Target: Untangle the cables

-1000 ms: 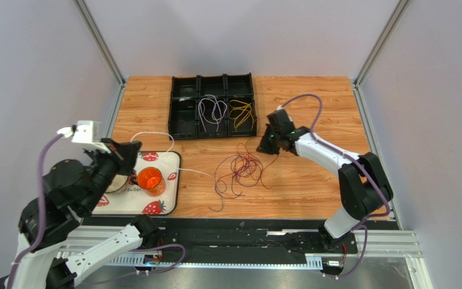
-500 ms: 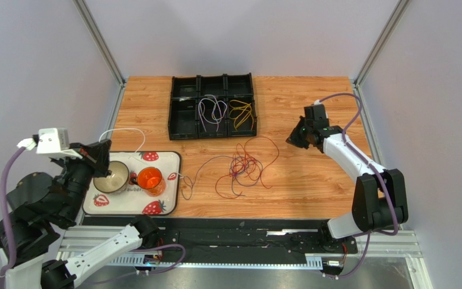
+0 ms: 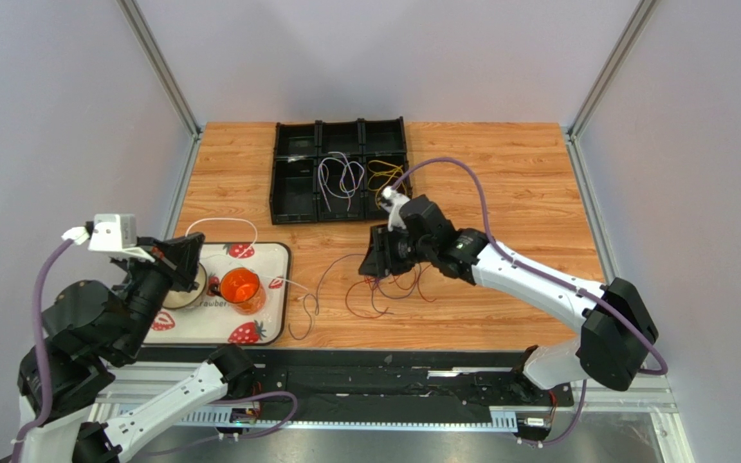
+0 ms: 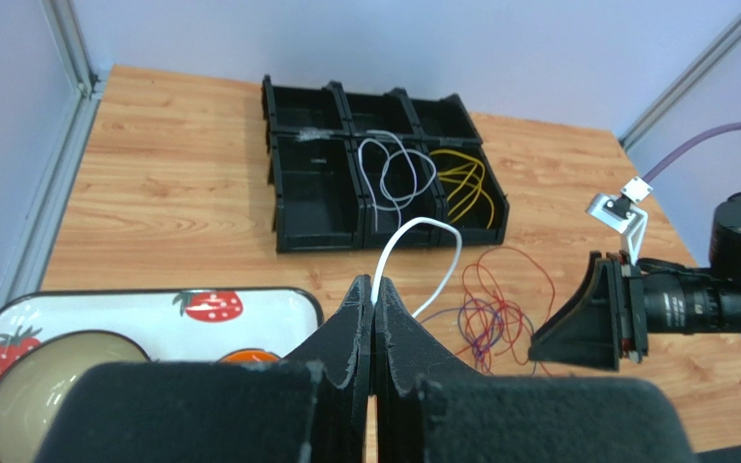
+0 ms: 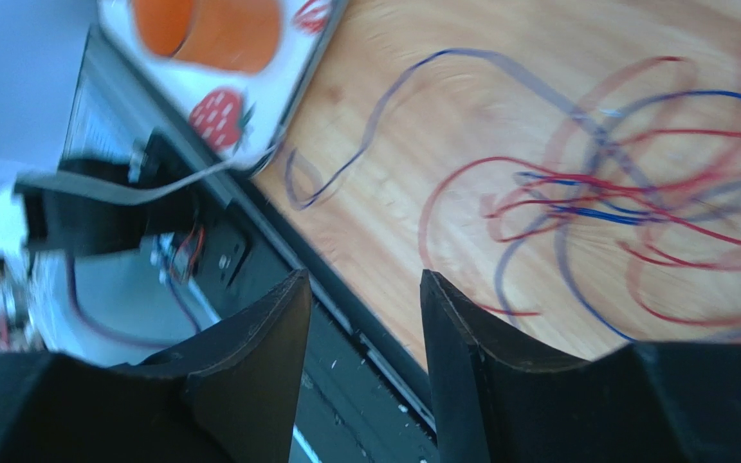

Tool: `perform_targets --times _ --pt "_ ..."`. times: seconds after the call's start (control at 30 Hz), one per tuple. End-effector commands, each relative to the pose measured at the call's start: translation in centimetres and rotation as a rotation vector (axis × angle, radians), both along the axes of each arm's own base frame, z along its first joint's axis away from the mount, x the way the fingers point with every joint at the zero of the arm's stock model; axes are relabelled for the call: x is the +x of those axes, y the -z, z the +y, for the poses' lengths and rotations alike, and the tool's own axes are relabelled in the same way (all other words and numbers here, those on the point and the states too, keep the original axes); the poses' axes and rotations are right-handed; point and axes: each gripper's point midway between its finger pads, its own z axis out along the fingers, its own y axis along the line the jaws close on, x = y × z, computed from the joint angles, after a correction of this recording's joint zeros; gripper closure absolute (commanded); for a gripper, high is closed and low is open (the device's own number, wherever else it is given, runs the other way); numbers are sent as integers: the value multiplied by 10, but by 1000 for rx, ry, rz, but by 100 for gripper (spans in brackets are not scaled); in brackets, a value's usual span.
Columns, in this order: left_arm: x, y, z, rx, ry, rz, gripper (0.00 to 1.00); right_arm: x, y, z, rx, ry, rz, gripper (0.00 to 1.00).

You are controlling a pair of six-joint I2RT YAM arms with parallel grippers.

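Red cables (image 3: 394, 277) below right pincer (image 3: 374, 262)

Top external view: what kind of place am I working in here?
Probably a lab robot test cell: a wooden tabletop boxed in by plain grey panels, with a black compartment tray and tangled cables laid out on it.

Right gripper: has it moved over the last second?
Yes. The right gripper has swung left and nearer, from right of the black compartment tray to in front of it, over the tangle of thin red and blue cables.
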Motion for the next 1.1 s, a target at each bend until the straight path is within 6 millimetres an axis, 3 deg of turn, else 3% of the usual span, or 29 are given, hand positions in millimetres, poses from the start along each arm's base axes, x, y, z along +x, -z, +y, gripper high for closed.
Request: perform_targets --times 0.0,0.13,0.23,0.43,0.63,1.07 --pt "7 12 -15 -15 27 35 100 -40 -31 41 102 -337 -174 48" --pt "11 24 -16 5 11 57 100 -67 -8 64 73 -473 -175 47" --pt "10 29 -12 9 -5 61 100 -73 8 81 68 -514 -167 46" --pt "7 32 -6 10 -17 56 100 -57 26 110 52 -478 -197 48" --pt "3 33 -2 7 -17 55 100 -39 31 127 61 -410 -223 49" --pt "3 26 -3 4 -9 41 100 -21 60 136 16 -305 -259 51"
